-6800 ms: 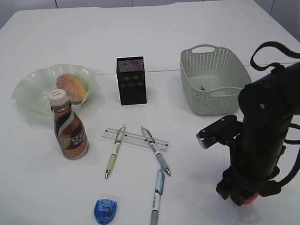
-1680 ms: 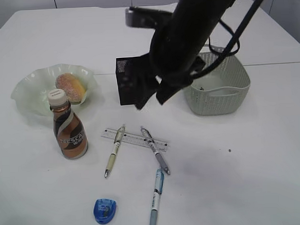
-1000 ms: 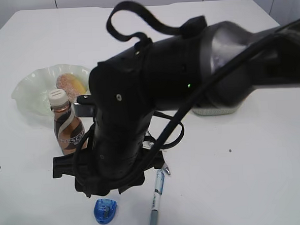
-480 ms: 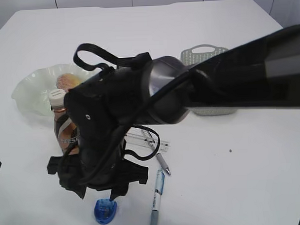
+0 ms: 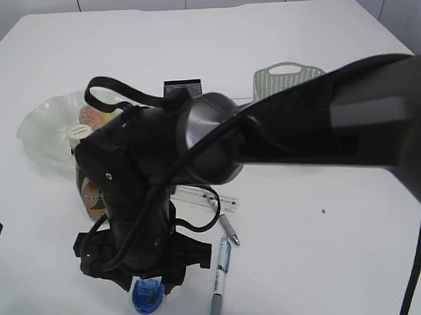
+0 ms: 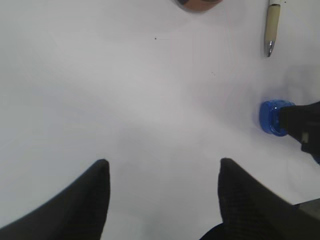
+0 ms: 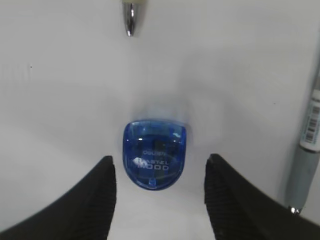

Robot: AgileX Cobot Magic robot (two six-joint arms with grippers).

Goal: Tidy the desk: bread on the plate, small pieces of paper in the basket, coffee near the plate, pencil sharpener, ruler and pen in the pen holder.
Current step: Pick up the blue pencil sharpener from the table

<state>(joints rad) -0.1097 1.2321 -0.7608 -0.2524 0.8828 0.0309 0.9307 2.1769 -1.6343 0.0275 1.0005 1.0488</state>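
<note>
Exterior: right arm (image 5: 150, 201) is blocking mid-table, hanging over the pencil sharpener (image 5: 147, 296) near the front edge.
Left wrist: left gripper (image 6: 162, 185) is sitting spread, empty, over bare table.
Right wrist: right gripper (image 7: 159, 195) is gaping, fingers straddling the sharpener (image 7: 154, 153), not touching.

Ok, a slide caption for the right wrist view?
Open right pincer poised over the blue pencil sharpener on the white table, fingers either side, not touching.
</note>
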